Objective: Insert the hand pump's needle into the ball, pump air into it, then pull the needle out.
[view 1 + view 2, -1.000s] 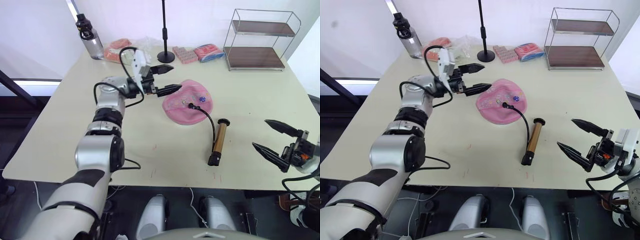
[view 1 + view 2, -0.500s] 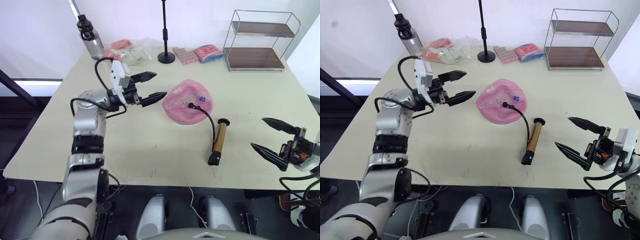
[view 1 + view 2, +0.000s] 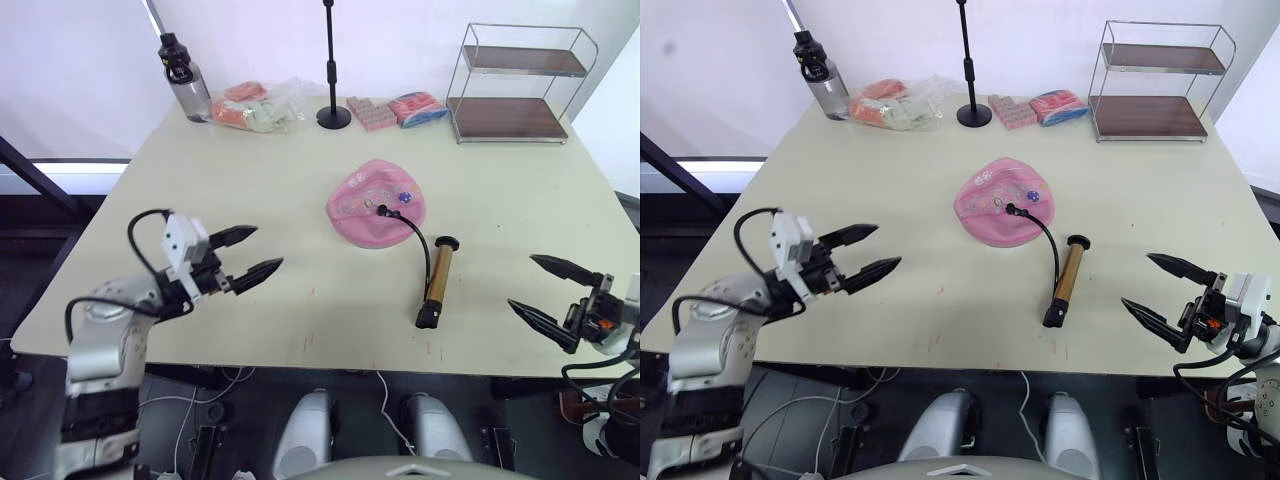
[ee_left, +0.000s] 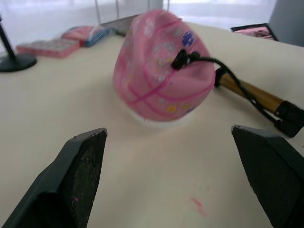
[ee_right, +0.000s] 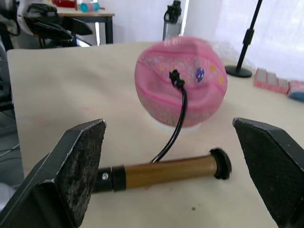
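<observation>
Left eye view: our left gripper [image 3: 246,254] hangs with jaws spread and empty, well left of the ball [image 3: 375,205]. That ball lies slumped at mid-table, needle [image 3: 382,210] seated in its valve. Just right of the ball lies the hand pump [image 3: 438,283], unheld. Farther right of the ball, our right gripper [image 3: 543,291] is likewise spread and empty.

We judge insertion done, pumping not begun; next we must steady the barrel and take the handle. Right wrist view shows the hose fitting entering the ball plainly, where the eye views leave it tiny.
</observation>
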